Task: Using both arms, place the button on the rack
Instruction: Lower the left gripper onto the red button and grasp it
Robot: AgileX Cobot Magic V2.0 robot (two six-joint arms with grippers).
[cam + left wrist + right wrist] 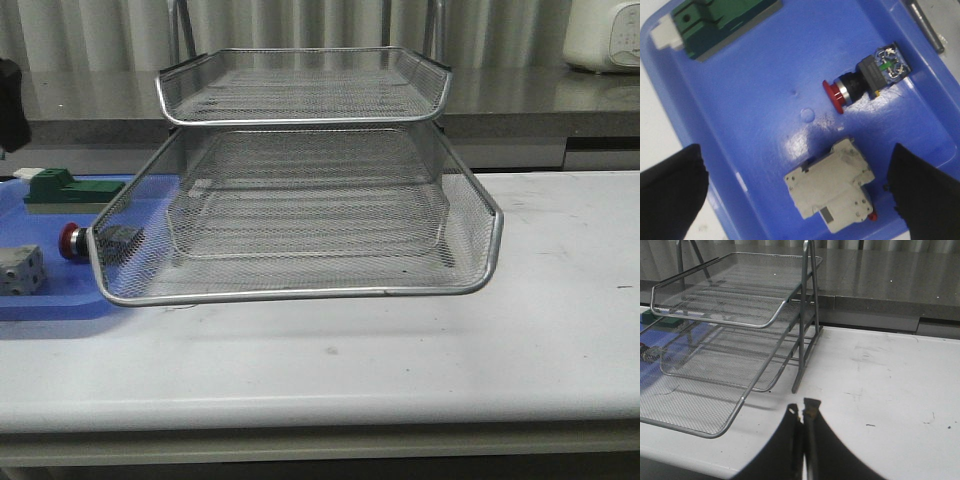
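Left hand (797,195) wide open, empty, over blue tray (755,100); button (860,82) lies upper right of centre, untouched. Right hand (803,412) pinched closed, empty, beside rack (740,325) on counter (880,370). Step: pre-grasp. Next: descend, straddle button.

The table (560,300) is a pale, off-white slab, scuffed with small dark marks and faint grey smears — most of them on the open stretch ahead of the right gripper (803,412), whose fingers meet well above that surface. Two things rest directly on it. The rack (300,215) stands ahead of that gripper and off to its side, its upright rods planted on the tabletop and its lowest tier reaching toward the near edge. The blue tray (760,100) lies flat beneath the left gripper (795,195) — just beside the rack.
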